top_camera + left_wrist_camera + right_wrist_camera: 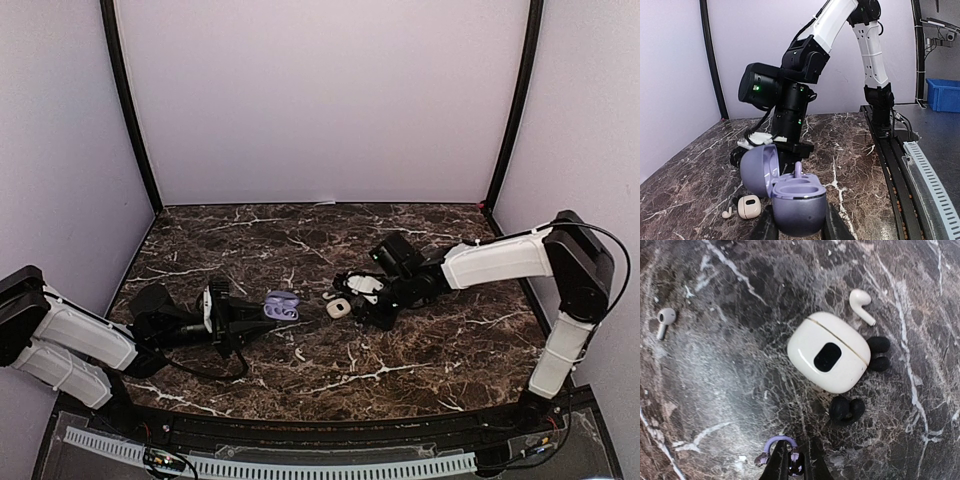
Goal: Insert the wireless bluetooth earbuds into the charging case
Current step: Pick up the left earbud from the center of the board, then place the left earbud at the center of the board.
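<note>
**Purple case being gripped on the left, purple bud being pinched on the right**

The purple charging case (797, 205) is being held by the left gripper (799, 227), whose jaws are pressing narrowly against the two sides of its lower shell. The case lid (757, 170) is standing open, hinged back away from that gripper. A seated purple earbud (798, 170) is being shown upright in one well of the case.

The white charging case (338, 308) is lying shut on the marbled surface (715, 380), between the two grippers, beyond the left gripper's fingertips and just ahead of the right one's.

In the right wrist view, a left white earbud (664, 320) is lying alone, well ahead of the right gripper (792, 465) and far off to its left. A pinched purple earbud (776, 444) is being held at the tips of that gripper, whose jaws are drawn narrow around it. One dark earbud pair (840, 407) is resting between these fingertips and the white case, just beside the case. A second dark earbud pair (879, 344) is touching the case's right edge. A right white earbud (861, 305) is lying just beyond the case, farthest from the gripper.
</note>
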